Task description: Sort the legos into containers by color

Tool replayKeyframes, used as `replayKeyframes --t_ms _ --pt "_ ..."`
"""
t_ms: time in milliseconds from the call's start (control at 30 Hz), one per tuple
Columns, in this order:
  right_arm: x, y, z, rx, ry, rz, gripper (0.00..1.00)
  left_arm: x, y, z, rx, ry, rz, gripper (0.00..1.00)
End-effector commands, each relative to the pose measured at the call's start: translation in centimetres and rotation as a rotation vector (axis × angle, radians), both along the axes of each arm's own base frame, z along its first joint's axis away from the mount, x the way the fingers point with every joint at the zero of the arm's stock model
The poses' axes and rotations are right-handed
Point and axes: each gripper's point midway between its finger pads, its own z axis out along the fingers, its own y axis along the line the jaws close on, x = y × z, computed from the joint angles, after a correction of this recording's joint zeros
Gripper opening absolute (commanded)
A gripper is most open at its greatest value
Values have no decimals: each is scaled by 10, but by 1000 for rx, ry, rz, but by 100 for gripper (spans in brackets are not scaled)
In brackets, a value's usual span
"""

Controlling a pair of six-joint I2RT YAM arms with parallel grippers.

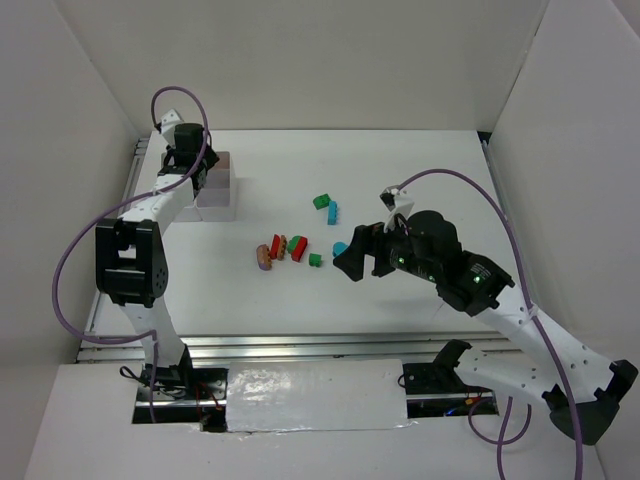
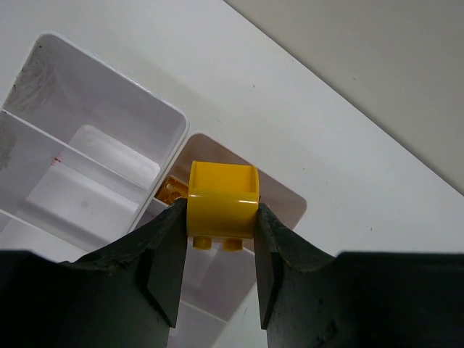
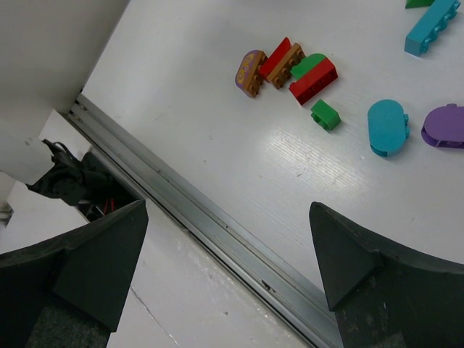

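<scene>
The left gripper [image 2: 220, 217] is clamped on the yellow lego [image 2: 222, 194] by its flat sides, probably light, rigid and slick, above the compartment [image 2: 288, 197] beneath it; the right gripper [image 3: 226, 217] stands apart.

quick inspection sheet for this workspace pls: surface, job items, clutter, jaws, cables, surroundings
surface: white table, with a metal rail along its near edge
job's things: white divided tray at far left; a yellow brick is held over it, and an orange-yellow piece is already in the compartment below; loose pieces in red, green, brown, teal and purple lie mid-table
clutter: nothing seen
jaws: left jaws shut on the yellow brick; right jaws open and empty, near the loose pieces
cables: purple cables loop off both arms; black wires sit in the gap below the rail
surroundings: plain white walls on three sides
</scene>
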Motion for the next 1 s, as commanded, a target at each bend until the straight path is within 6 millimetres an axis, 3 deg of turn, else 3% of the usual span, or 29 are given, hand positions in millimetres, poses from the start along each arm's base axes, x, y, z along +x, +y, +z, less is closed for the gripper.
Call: replayKeyframes --t_ms 0,333,567,767,833,933,967 --pt "5 5 15 28 -51 16 100 7 2 12 -10 -56 25 33" --pt "2 5 14 30 -50 28 100 10 -1 10 -36 -58 31 46" --pt "1 6 14 29 -49 37 100 11 1 9 -31 -47 43 69" --pt "0 6 12 23 -45 42 100 13 1 9 -30 -45 39 71" --pt "0 5 11 24 -41 38 100 12 -1 17 -34 -59 31 71" --pt "2 6 8 23 -35 32 100 8 -4 44 -39 -113 5 81" --pt "3 7 4 16 -27 28 100 6 -6 62 -33 -150 -4 83"
